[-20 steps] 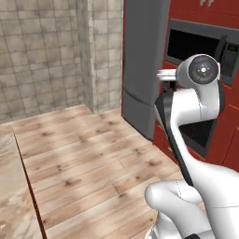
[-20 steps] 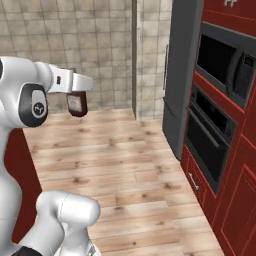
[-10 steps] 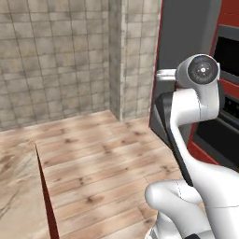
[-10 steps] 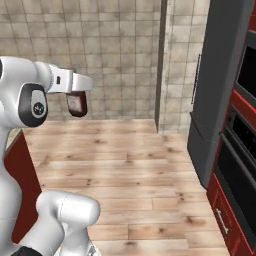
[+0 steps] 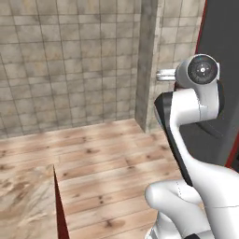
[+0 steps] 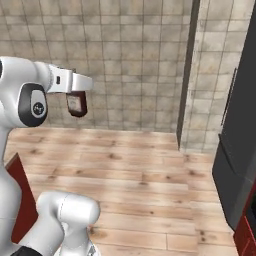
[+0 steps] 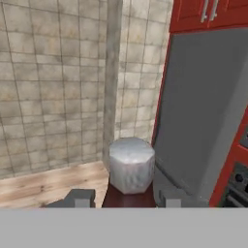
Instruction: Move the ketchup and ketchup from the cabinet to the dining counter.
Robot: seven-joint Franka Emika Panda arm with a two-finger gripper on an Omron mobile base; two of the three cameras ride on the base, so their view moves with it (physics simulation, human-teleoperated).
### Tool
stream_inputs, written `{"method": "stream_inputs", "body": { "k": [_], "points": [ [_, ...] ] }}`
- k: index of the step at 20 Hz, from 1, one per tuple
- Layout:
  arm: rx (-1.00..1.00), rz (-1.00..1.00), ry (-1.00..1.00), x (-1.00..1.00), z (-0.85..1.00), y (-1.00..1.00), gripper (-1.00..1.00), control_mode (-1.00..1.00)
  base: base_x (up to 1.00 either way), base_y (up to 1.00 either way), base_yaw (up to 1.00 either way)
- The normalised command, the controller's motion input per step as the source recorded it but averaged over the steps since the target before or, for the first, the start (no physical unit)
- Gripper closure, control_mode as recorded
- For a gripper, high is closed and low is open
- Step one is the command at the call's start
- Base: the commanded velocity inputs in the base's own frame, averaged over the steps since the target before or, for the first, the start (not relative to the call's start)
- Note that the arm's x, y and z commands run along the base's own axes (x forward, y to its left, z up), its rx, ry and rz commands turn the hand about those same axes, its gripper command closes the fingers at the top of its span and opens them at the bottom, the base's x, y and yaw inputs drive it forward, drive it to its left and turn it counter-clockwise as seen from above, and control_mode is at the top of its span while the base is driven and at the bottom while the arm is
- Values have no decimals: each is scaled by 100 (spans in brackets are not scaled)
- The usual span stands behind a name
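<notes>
A small dark red-brown ketchup (image 6: pixel 76 106) bottle with a pale label hangs in the air under my gripper (image 6: pixel 75 95), which is shut on its top, well above the wooden floor. In the hand view the same ketchup (image 7: pixel 130 167) is upright, cap up. Its pale grey cap sits between the two dark fingertips (image 7: pixel 78 197), and the red body shows just below the cap. A corner of a beige-brown marbled top (image 5: pixel 21 200) with a red side (image 5: pixel 59 207) lies at the lower left of the left base view; it looks like the dining counter.
A tiled wall (image 6: pixel 125 60) with a jutting corner pillar (image 5: pixel 147 65) stands ahead. A tall dark grey fridge (image 7: pixel 203 111) is to the right, with red cabinet doors (image 7: pixel 193 14) with silver handles above it and red oven units (image 7: pixel 237 179) beside it. Wooden floor (image 6: pixel 130 170) lies between.
The whole picture has slid right: the base has turned left, so the ovens left the base views and more tiled wall shows. The ketchup stays in the gripper the same way.
</notes>
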Motion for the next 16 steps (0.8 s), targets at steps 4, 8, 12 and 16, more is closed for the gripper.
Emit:
{"method": "stream_inputs", "body": {
  "k": [4,8,12,16],
  "points": [
    [0,0,0,0,0,0,100,100,83,-20,26],
    [0,0,0,0,0,0,100,100,80,-25,23],
    [0,0,0,0,0,0,100,100,75,-28,23],
    [0,0,0,0,0,0,100,100,70,-27,30]
  ]
}}
